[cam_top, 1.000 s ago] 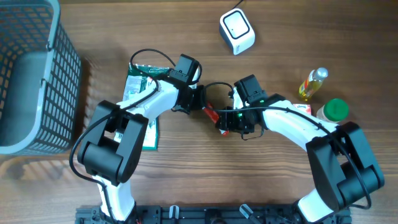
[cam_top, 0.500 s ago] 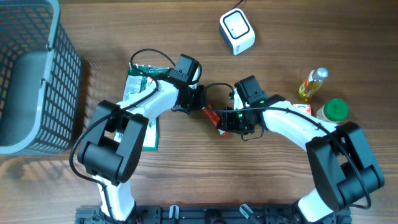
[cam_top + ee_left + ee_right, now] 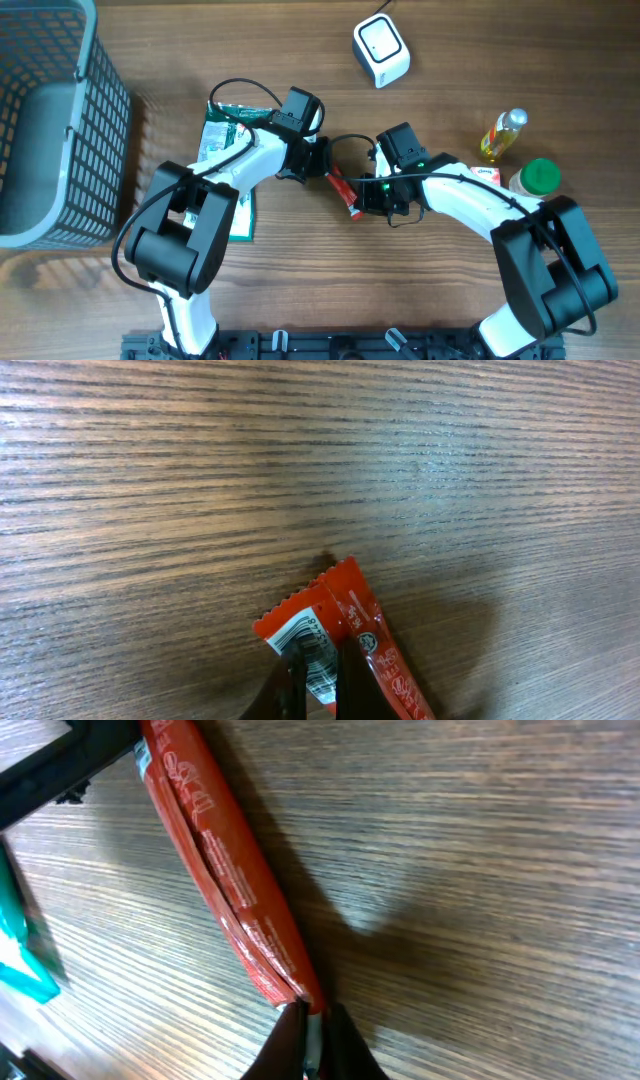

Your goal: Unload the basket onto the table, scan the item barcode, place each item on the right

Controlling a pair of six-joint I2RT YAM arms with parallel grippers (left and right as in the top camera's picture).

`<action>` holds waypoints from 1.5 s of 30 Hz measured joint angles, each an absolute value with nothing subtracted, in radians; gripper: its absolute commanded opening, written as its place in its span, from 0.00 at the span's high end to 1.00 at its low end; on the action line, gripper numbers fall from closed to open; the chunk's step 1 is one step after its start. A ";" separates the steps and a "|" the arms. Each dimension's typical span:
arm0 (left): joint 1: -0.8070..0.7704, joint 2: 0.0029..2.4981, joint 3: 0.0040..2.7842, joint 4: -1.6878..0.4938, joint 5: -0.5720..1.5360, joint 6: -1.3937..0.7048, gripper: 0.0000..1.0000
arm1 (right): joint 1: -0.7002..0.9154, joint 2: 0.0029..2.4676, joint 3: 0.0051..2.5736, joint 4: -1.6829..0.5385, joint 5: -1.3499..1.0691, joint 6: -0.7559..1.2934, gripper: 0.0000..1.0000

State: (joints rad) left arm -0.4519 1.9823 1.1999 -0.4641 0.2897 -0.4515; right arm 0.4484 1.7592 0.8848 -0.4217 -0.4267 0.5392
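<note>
Long red foil wrapper [image 3: 222, 870] clamped both ends — left gripper [image 3: 315, 682], right gripper [image 3: 308, 1025]; left should release barcode [image 3: 318, 658] end — right carries it to far white scanner box [image 3: 381, 50].

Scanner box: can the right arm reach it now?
Probably, the path to the scanner is bare wood, but the right gripper is shut on the red packet, which the left gripper also holds.

Cut off, covered
Basket [image 3: 108, 130] runs off the overhead's upper left; red wrapper [image 3: 357, 622] leaves the left-wrist view's bottom edge, barcode [image 3: 313, 643] partly behind left fingers [image 3: 290, 692].
</note>
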 measured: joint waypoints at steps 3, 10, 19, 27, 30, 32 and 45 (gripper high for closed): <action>-0.452 1.983 1.200 -0.464 0.290 -0.451 0.96 | 0.448 1.759 0.885 -0.421 -0.426 0.522 0.96; -0.452 1.983 1.200 -0.463 0.290 -0.451 0.96 | 0.435 1.759 0.885 -0.427 -0.427 0.488 0.64; -0.452 1.983 1.200 -0.463 0.290 -0.451 0.96 | 0.431 1.760 0.875 -0.415 -0.463 0.559 0.67; -0.452 1.983 1.200 -0.461 0.290 -0.451 0.96 | 0.431 1.761 0.811 -0.272 -0.513 0.635 0.83; -0.452 1.983 1.200 -0.459 0.290 -0.451 0.96 | 0.431 1.761 0.808 -0.264 -0.517 0.640 0.83; -0.452 1.983 1.200 -0.459 0.290 -0.451 0.96 | 0.431 1.761 0.807 -0.264 -0.517 0.640 0.72; -0.452 1.983 1.200 -0.458 0.290 -0.451 0.96 | 0.431 1.761 0.798 -0.334 -0.617 0.656 0.86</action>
